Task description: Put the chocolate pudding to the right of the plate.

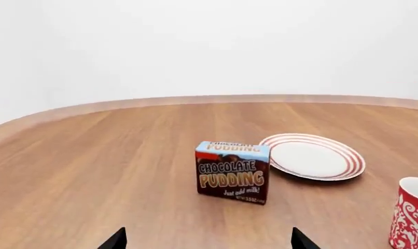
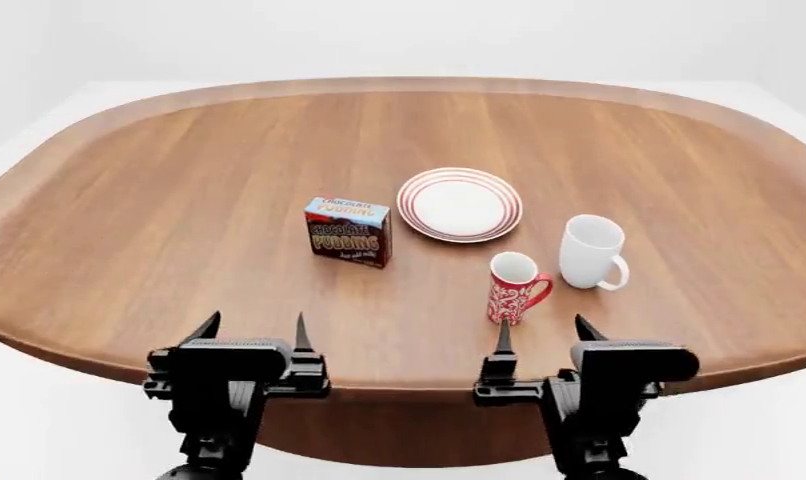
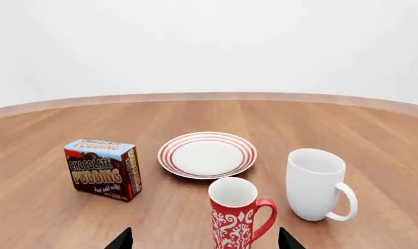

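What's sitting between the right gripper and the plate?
The red patterned mug stands between the right gripper and the plate, clearest in the head view.

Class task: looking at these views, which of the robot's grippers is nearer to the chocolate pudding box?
Left. The left gripper sits at the table's near edge, just left of the chocolate pudding; the right gripper is farther right, in front of the red mug.

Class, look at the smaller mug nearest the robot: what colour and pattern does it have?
The smaller mug is red with a white floral pattern and a white inside; the right wrist view shows it best.
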You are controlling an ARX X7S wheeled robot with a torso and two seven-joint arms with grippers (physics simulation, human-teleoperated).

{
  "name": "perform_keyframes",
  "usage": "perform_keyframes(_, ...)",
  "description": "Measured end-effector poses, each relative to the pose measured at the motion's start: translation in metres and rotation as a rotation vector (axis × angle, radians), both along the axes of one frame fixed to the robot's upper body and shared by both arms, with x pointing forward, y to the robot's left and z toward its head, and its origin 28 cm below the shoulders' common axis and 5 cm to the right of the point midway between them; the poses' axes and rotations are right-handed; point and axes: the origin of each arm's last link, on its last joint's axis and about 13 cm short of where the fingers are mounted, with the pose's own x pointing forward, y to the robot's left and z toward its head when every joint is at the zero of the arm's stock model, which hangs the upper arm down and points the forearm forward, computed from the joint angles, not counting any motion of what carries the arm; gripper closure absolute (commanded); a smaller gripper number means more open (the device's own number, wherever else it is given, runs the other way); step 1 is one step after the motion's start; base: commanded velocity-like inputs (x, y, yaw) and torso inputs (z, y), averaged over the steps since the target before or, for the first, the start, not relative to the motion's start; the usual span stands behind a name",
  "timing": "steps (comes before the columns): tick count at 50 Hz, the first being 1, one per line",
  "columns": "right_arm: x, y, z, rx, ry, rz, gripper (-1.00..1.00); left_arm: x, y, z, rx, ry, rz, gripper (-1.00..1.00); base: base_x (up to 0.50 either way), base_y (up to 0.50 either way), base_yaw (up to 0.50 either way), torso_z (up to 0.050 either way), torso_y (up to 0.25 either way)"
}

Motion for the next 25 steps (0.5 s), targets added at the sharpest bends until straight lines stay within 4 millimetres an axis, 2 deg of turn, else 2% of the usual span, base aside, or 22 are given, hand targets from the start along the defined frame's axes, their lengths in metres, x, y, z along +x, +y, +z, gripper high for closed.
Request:
perform_keyframes(5, 0.005, -0.002, 0.029, -0.006, -0.022, 0.021, -1.0, 0.006, 0.001, 0.029, 0.0, -0.023, -0.011, -1.0, 0.3, 0.0, 0.0, 0.0, 0.0)
perform_keyframes(9, 0.005, -0.002, 0.043, -0.012, -0.034, 0.035, -1.0, 0.008, 0.001, 0.042, 0.001, -0.035, -0.02, -1.0, 0.5, 0.0, 0.0, 0.0, 0.0)
perform_keyframes(25, 0.002, -0.005, 0.057, -0.016, -0.044, 0.055, -1.0, 0.006, 0.002, 0.058, 0.009, -0.043, -0.034, -1.0, 0.5, 0.0, 0.0, 0.0, 0.0)
